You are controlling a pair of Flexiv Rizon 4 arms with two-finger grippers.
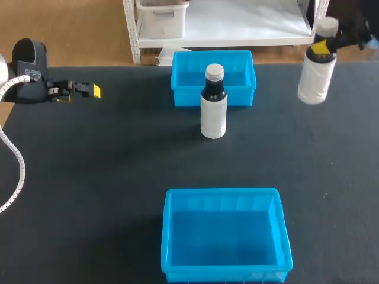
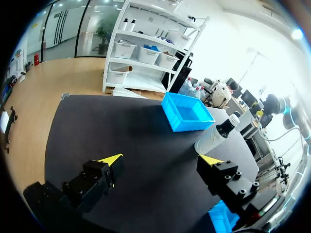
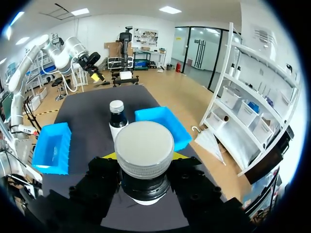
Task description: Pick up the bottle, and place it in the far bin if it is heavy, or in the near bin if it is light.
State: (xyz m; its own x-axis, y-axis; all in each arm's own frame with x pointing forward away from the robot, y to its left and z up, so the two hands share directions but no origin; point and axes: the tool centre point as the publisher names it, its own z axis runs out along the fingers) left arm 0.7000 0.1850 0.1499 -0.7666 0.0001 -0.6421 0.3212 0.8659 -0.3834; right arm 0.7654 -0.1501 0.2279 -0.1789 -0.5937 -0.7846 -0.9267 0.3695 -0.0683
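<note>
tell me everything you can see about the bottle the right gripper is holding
The held bottle has a pale grey screw cap, a dark neck and a white wrapped body, plastic by the look. The right gripper clamps its neck from both sides. It hangs slightly tilted near the table's far right corner, apparently lifted.

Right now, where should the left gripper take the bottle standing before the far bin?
I'd take the standing bottle by its white body, coming level from the left with the left gripper: it is upright, round, and the far bin sits close behind.
</note>
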